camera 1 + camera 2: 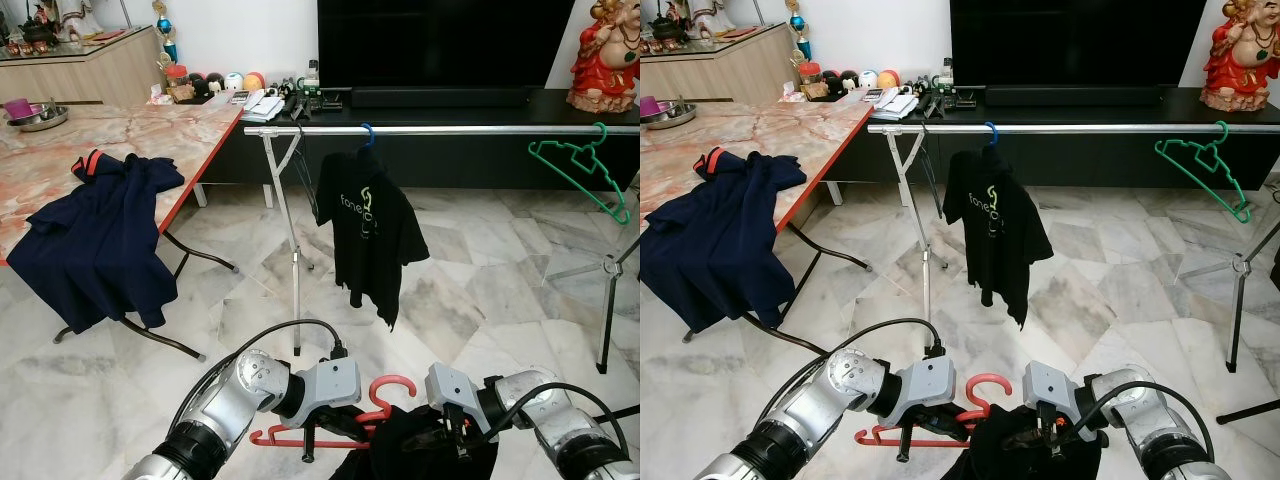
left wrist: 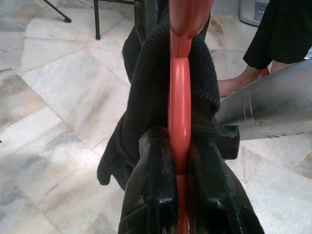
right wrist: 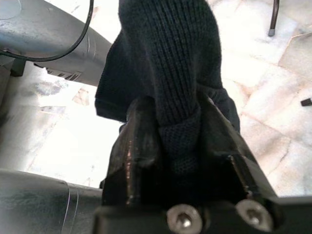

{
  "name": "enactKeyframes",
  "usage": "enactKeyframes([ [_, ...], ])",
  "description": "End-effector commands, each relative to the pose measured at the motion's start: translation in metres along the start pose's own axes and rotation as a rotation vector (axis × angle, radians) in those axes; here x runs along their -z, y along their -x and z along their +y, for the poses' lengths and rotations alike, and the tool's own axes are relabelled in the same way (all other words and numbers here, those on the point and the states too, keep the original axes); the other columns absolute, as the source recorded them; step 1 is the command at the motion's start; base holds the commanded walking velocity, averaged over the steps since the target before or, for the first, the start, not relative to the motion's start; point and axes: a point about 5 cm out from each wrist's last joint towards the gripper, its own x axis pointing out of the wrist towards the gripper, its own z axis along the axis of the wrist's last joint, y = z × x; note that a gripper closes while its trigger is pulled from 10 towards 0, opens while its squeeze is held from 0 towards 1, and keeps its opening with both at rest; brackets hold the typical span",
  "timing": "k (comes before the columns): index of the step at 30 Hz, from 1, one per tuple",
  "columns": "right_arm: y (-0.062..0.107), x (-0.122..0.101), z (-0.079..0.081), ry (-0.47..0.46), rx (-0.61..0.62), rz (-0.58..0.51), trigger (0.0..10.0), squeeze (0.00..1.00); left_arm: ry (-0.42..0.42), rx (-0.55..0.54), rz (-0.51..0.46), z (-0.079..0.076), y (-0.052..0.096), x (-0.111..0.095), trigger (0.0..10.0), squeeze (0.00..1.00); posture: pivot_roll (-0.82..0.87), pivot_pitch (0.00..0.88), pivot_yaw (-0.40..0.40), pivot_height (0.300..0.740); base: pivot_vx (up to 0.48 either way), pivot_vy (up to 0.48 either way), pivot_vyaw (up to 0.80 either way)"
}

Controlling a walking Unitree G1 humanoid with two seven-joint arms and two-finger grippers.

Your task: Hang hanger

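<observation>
well ahead of and above both grippers runs the silver clothes rail, already carrying a black t-shirt on a blue hanger and an empty green hanger, with a free stretch between them that looks the best target. off beyond the left gripper, a navy shirt droops over the marble bench. the red hanger sits low between the two grippers, partly threaded into a dark knit garment. to do this step well, i judge the garment should be seated squarely on both shoulders before lifting, keeping the hook upright and facing the rail. the left gripper is pressed together on the hanger's red bar, cloth bunched around it; the right gripper is pinching a fold of the knit.
</observation>
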Motion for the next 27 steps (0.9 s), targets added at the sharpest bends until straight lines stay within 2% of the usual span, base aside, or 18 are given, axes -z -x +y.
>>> enactKeyframes([
  [1,-0.008,-0.002,0.004,0.01,-0.051,-0.005,0.0,0.0,-0.07,-0.032,-0.04,0.008,0.001,-0.016,10.0,0.0,-0.04,0.0,0.028,0.74,0.0,0.0,0.0],
  [8,-0.013,0.0,0.007,0.001,-0.071,-0.008,0.0,0.0,-0.102,-0.075,-0.035,0.015,0.003,-0.02,10.0,0.0,-0.03,0.0,0.027,0.74,0.0,0.0,0.0],
  [18,-0.013,0.001,0.008,-0.001,-0.071,-0.004,0.0,0.0,-0.117,-0.077,-0.03,0.017,0.007,-0.02,10.0,0.0,-0.03,0.0,0.026,0.74,0.0,0.0,0.0],
  [19,-0.013,0.001,0.008,-0.002,-0.071,-0.004,0.0,0.0,-0.111,-0.072,-0.03,0.017,0.007,-0.019,10.0,0.07,-0.03,0.0,0.027,0.74,0.0,0.0,0.0],
  [20,-0.013,0.002,0.008,-0.005,-0.07,-0.003,0.0,0.0,-0.101,-0.058,-0.035,0.017,0.008,-0.019,10.0,0.86,-0.03,0.0,0.027,0.74,0.0,0.0,0.0],
  [22,-0.013,0.002,0.008,-0.006,-0.069,-0.003,0.0,0.0,-0.096,-0.048,-0.042,0.016,0.008,-0.019,10.0,0.86,-0.03,0.0,0.027,0.74,0.0,0.0,0.0],
  [23,-0.013,0.003,0.008,-0.008,-0.068,-0.002,0.0,0.0,-0.097,-0.041,-0.049,0.016,0.009,-0.02,10.0,1.0,-0.03,0.0,0.027,0.74,0.0,0.0,0.0],
  [27,-0.014,0.005,0.009,-0.021,-0.057,-0.003,0.0,0.0,-0.106,-0.001,-0.029,0.014,0.014,-0.018,10.0,1.0,-0.03,0.0,0.025,0.74,0.0,0.0,0.0],
])
